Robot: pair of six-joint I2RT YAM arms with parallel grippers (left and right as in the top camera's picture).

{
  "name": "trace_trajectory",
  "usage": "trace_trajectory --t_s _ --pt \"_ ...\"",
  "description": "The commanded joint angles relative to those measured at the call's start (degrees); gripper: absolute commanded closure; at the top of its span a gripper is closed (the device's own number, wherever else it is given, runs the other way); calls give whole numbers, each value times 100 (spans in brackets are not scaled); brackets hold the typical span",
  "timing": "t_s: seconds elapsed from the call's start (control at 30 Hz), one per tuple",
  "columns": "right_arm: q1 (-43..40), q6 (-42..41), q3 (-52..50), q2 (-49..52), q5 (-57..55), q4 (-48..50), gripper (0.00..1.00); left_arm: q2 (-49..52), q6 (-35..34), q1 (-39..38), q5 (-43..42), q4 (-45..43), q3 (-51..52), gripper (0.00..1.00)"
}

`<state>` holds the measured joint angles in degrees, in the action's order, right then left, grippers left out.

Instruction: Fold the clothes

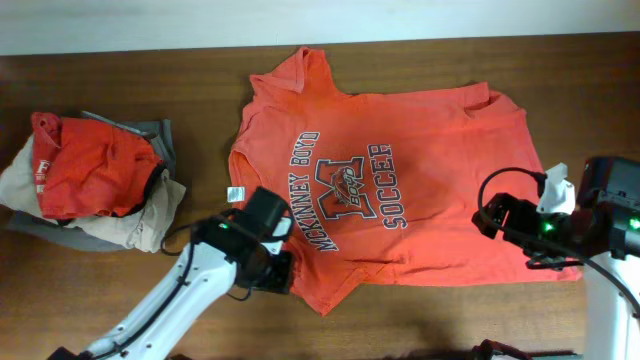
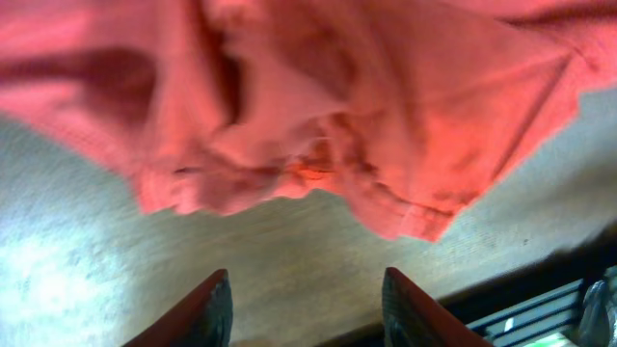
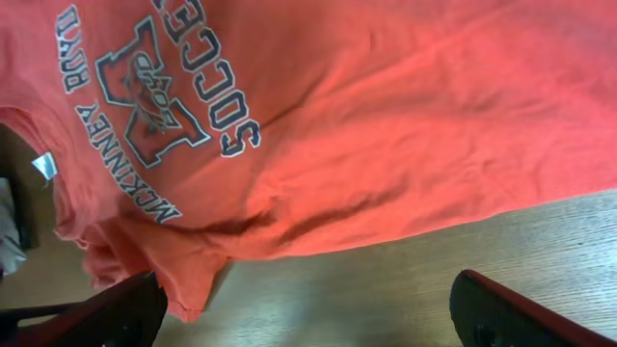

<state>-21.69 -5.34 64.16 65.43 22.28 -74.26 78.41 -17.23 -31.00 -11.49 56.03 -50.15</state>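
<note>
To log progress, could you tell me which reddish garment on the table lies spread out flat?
The orange-red T-shirt with the Soccer print, mid-table; the other red garment sits crumpled atop the pile at the image's left.

Soft, matt orange cloth of the T-shirt (image 3: 386, 125), creased ahead of the right fingers (image 3: 501, 318), apparently black plastic, over a smooth wood-grain table (image 3: 386, 284).

The left arm (image 1: 160, 300) slants in from the lower left of the overhead view, wrist bent downward. Its left claw (image 2: 307, 289) has both fingers (image 2: 207, 313) parted, with nothing between them. The right arm (image 1: 610, 290) rises along the right edge, and the right claw (image 3: 308, 304) points leftward, spread wide and empty.
</note>
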Motion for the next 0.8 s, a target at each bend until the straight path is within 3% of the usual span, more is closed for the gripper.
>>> trace_trajectory --t_s 0.0,0.37,0.57,0.77 --pt "42 63 -153 -15 -50 61 1 -52 592 -391 444 -111 -61 47" --pt "42 63 -160 -17 -50 129 1 302 1231 -1561 702 -280 -61 43" --pt "42 63 -160 -17 -50 164 1 822 2345 -2260 754 -702 -63 43" --pt "42 61 -160 -17 -50 168 1 1023 2308 -2741 1488 -811 -63 42"
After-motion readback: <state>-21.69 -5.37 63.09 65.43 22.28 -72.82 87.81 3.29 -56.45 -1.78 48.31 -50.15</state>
